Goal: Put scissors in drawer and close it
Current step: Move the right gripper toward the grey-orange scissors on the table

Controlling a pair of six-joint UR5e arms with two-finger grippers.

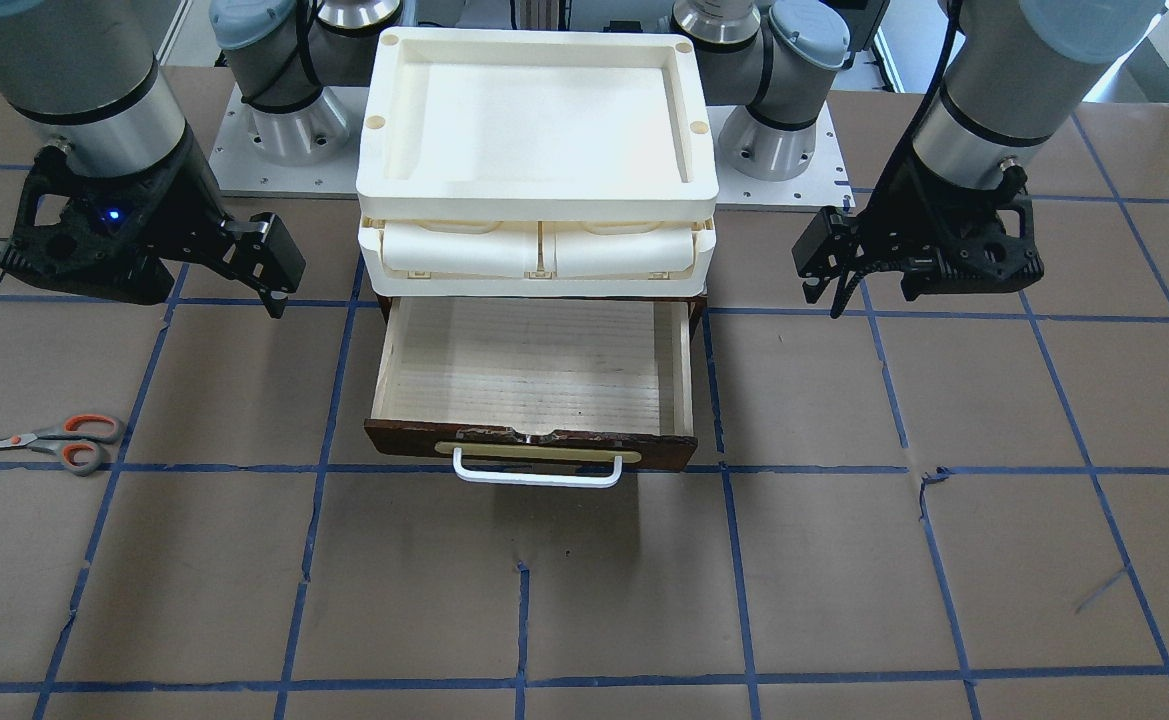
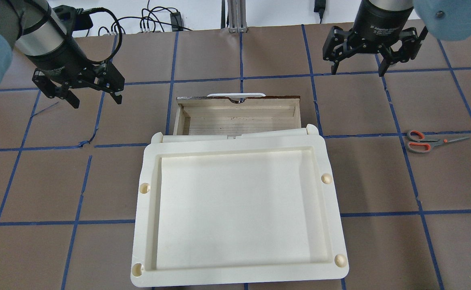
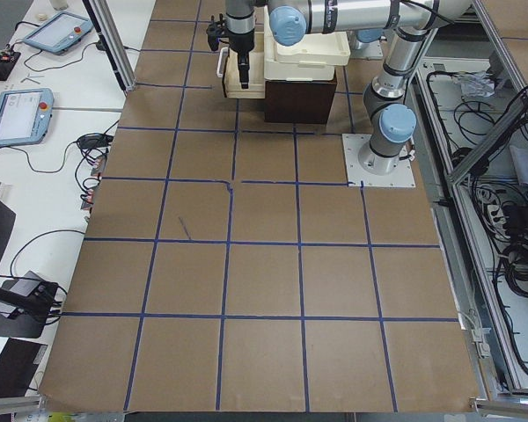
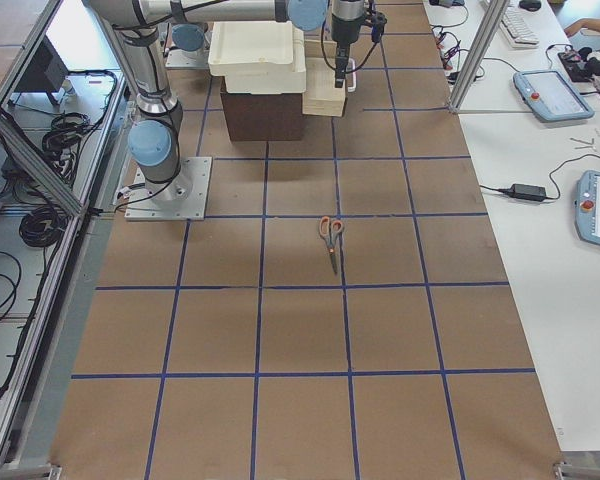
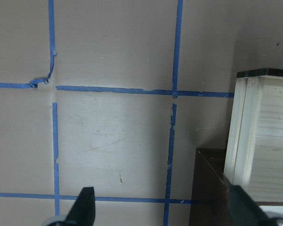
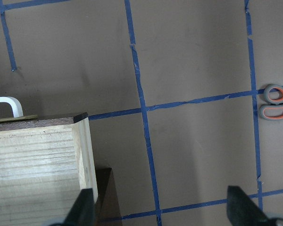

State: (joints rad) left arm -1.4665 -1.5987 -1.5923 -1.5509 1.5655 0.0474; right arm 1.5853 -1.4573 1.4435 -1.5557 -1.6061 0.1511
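Note:
The scissors (image 2: 424,141), with grey-and-orange handles, lie flat on the brown table on my right side, well apart from the unit; they also show in the front view (image 1: 54,440), the right side view (image 4: 331,232) and the right wrist view (image 6: 276,103). The drawer (image 1: 534,370) is pulled open and empty, with its dark front and white bar handle (image 1: 539,472) facing away from me; it also shows from overhead (image 2: 239,119). My left gripper (image 2: 97,102) hangs open and empty to the left of the drawer. My right gripper (image 2: 357,72) hangs open and empty beyond the drawer's right corner, far from the scissors.
A cream plastic tray (image 2: 146,225) sits on top of the unit, above cream flap compartments (image 1: 539,250) and over the drawer's rear. Blue tape lines grid the table. The drawer's side wall shows in the left wrist view (image 5: 269,132) and the right wrist view (image 6: 37,160).

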